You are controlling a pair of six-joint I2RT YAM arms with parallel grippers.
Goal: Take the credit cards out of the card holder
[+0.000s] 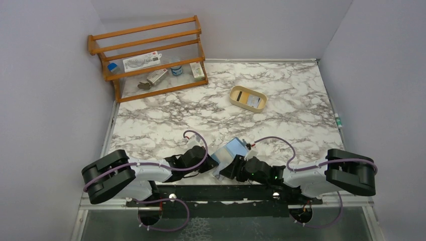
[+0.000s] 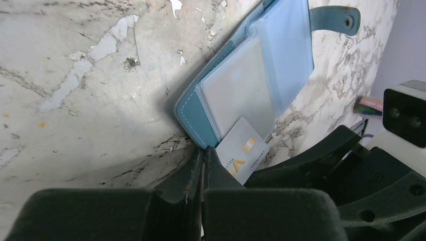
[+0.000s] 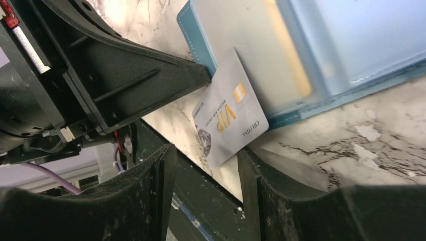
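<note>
At 6 o'clock on the marbled table, an open teal-blue leather-like folding card holder, with a silver-grey plastic VIP credit card jutting from its lower edge toward 7 o'clock. Left gripper clenched, tips against the holder's corner, pinching it or not impossible to tell. Right gripper released, straddling the card. Likely risk: closing askew, dragging the holder off the near edge.
</note>
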